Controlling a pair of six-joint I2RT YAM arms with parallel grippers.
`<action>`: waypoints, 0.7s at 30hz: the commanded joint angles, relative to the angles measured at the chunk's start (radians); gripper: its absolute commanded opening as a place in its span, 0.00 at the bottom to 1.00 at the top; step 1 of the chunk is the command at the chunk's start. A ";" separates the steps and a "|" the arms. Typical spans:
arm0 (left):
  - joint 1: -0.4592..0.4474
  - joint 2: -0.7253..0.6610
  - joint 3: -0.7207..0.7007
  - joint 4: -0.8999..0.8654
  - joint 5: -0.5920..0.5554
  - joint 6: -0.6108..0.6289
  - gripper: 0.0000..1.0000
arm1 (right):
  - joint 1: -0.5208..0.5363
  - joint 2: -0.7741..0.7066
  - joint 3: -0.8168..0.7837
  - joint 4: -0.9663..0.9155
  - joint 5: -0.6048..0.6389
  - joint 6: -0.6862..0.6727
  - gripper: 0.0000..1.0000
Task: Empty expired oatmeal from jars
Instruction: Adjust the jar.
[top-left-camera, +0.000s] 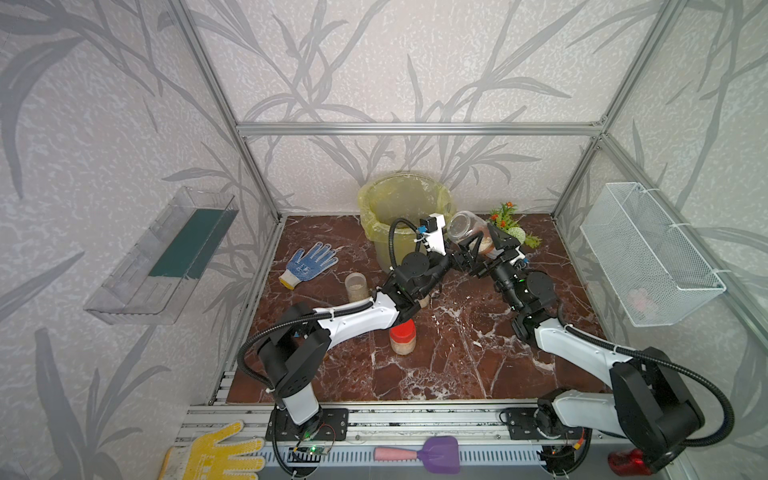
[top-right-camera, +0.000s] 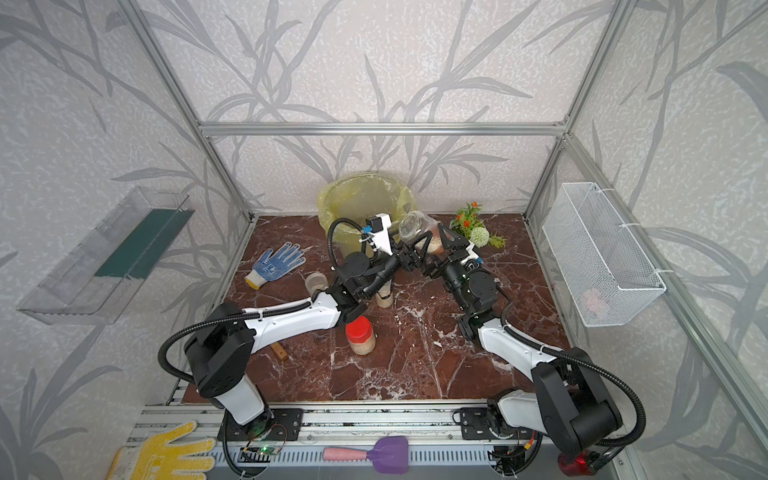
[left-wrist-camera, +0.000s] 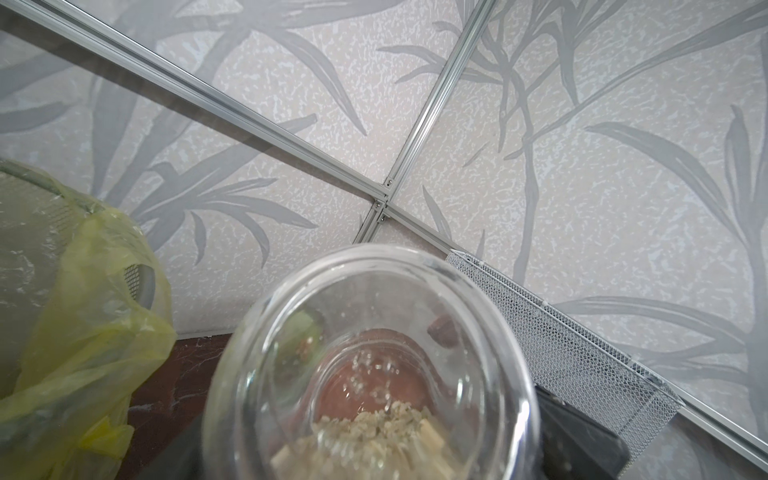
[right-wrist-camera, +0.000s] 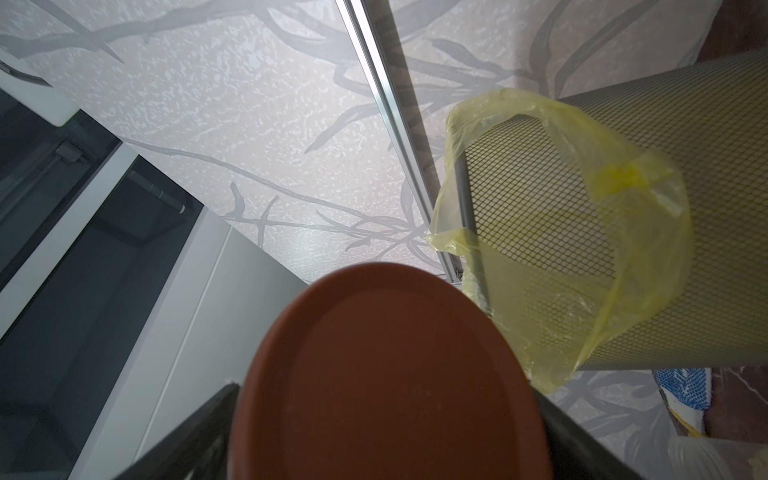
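The left gripper (left-wrist-camera: 374, 461) is clamping the tilted jar (top-left-camera: 464, 226) of oatmeal (left-wrist-camera: 374, 428) beside the bin (top-left-camera: 384, 245), while the right gripper (right-wrist-camera: 386, 440) is grasping its brown lid (right-wrist-camera: 386, 353), probably to unscrew it.

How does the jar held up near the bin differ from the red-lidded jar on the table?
The held jar is tilted in the air; the red-lidded jar stands upright on the table. The held jar has a brown lid; the red-lidded jar a red one. The held jar is only partly filled; the red-lidded jar looks nearly full. Both are clear and contain oatmeal.
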 joint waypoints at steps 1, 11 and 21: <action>-0.024 0.011 0.001 0.141 -0.007 -0.044 0.00 | 0.010 0.004 0.032 0.048 0.000 -0.026 0.99; -0.036 0.069 0.005 0.167 -0.018 -0.110 0.00 | 0.010 0.026 0.011 0.072 0.025 -0.030 0.99; -0.038 0.069 -0.030 0.188 -0.017 -0.143 0.00 | 0.008 0.055 0.002 0.111 0.066 -0.040 0.99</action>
